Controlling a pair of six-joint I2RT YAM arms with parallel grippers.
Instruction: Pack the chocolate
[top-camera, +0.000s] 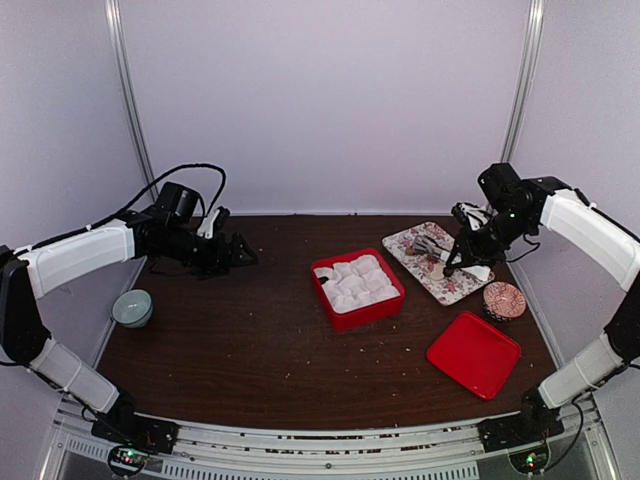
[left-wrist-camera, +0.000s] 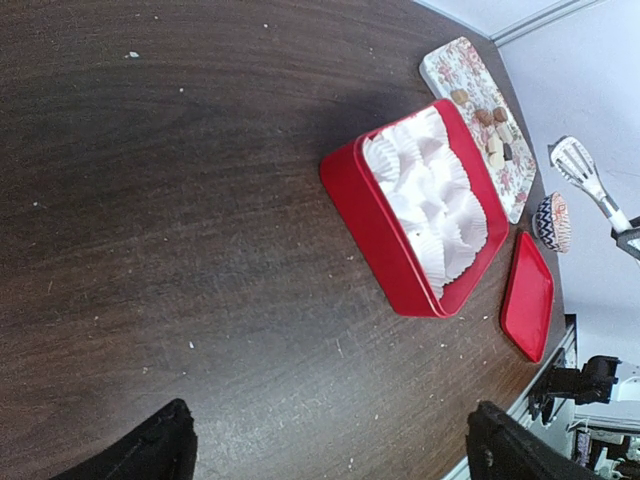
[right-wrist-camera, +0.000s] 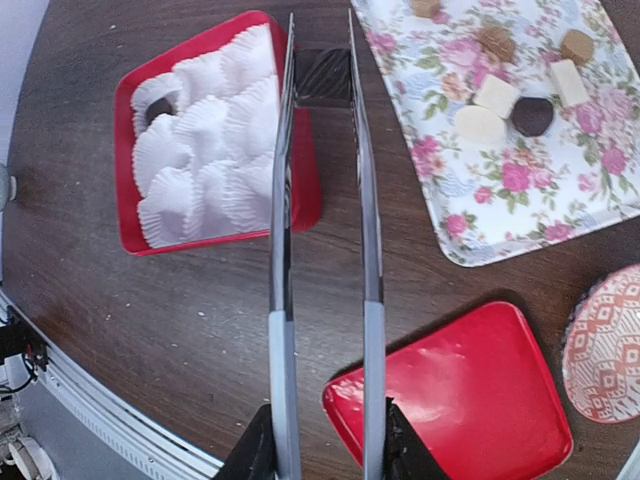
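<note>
My right gripper (right-wrist-camera: 325, 440) is shut on metal tongs (right-wrist-camera: 365, 230). The tongs' tips grip a dark ribbed chocolate (right-wrist-camera: 322, 75), held in the air between the red box (right-wrist-camera: 125, 100) and the floral tray (right-wrist-camera: 520, 200). Several chocolates (right-wrist-camera: 530, 115), dark, tan and pale, lie on the tray. The box is filled with white paper cups (right-wrist-camera: 200, 150); one corner cup holds a dark chocolate (right-wrist-camera: 160, 107). My left gripper (top-camera: 240, 255) is open and empty, high over the table to the left of the box (top-camera: 357, 290). In its wrist view the fingertips (left-wrist-camera: 160, 450) stand wide apart.
A red lid (top-camera: 474, 353) lies at the front right. A round pinkish patterned bowl (top-camera: 503, 300) sits beside the tray (top-camera: 440, 262). A small pale bowl (top-camera: 132, 307) stands at the table's left edge. Crumbs are scattered on the dark wood.
</note>
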